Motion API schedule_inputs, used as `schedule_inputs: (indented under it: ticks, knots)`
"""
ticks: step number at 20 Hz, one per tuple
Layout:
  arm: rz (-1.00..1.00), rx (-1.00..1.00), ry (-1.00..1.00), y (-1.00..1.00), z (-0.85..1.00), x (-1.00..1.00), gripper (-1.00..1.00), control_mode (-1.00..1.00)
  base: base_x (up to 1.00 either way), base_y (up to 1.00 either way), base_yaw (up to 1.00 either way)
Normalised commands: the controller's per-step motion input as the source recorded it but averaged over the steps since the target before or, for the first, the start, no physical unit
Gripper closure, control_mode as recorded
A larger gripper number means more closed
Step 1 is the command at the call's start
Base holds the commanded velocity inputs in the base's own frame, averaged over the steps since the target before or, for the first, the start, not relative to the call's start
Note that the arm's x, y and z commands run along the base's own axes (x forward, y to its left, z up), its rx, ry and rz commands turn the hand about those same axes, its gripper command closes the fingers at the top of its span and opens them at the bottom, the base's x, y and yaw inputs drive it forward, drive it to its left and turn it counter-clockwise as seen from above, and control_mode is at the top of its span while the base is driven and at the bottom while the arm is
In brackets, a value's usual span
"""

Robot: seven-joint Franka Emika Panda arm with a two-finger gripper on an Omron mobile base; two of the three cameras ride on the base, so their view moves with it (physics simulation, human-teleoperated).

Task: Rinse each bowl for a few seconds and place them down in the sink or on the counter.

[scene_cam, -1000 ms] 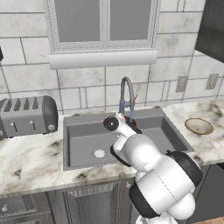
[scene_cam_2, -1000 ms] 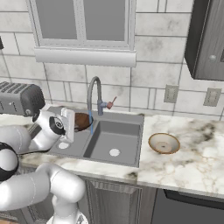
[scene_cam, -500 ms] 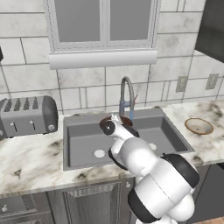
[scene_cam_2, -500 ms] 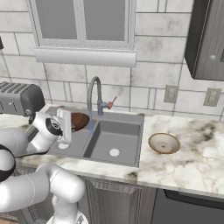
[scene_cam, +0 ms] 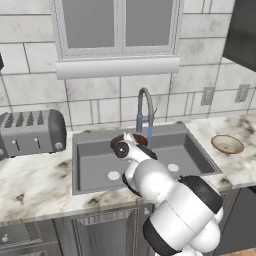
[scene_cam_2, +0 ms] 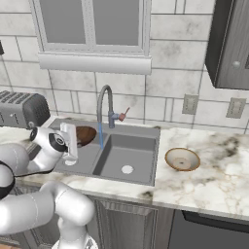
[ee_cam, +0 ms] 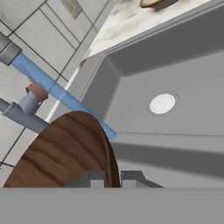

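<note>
No legible writing; jaws clenched on dark wood-grain bowl (ee_cam: 65, 151) (lower left of frame), beside blue water stream (ee_cam: 61, 94).

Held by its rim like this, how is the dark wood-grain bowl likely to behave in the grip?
The brown bowl looks rigid, so it should keep its shape. Pinched at one rim edge by the fingers, it may pivot or sag. With the water stream running beside it, a wet rim could get slippery.

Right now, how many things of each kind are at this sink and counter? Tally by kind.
Bowls: 2, the dark brown bowl in the gripper, the pale tan bowl on the counter
Toasters: 1, toaster
Sinks: 1, sink
Taps: 1, tap, running
Total: 5
</note>
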Motion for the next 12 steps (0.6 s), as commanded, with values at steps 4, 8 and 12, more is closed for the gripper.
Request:
schedule_inputs:
  ticks: [4, 8, 12]
  knots:
    - [0.01, 0.02, 0.10, 0.01, -0.02, 0.08, 1.00, -1.00, 0.00, 0.00, 0.00]
    - [0.00, 0.02, 0.12, 0.15, 0.00, 0.10, 1.00, -1.00, 0.00, 0.00, 0.00]
    - [0.00, 0.02, 0.09, 0.21, 0.00, 0.08, 1.00, -1.00, 0.00, 0.00, 0.00]
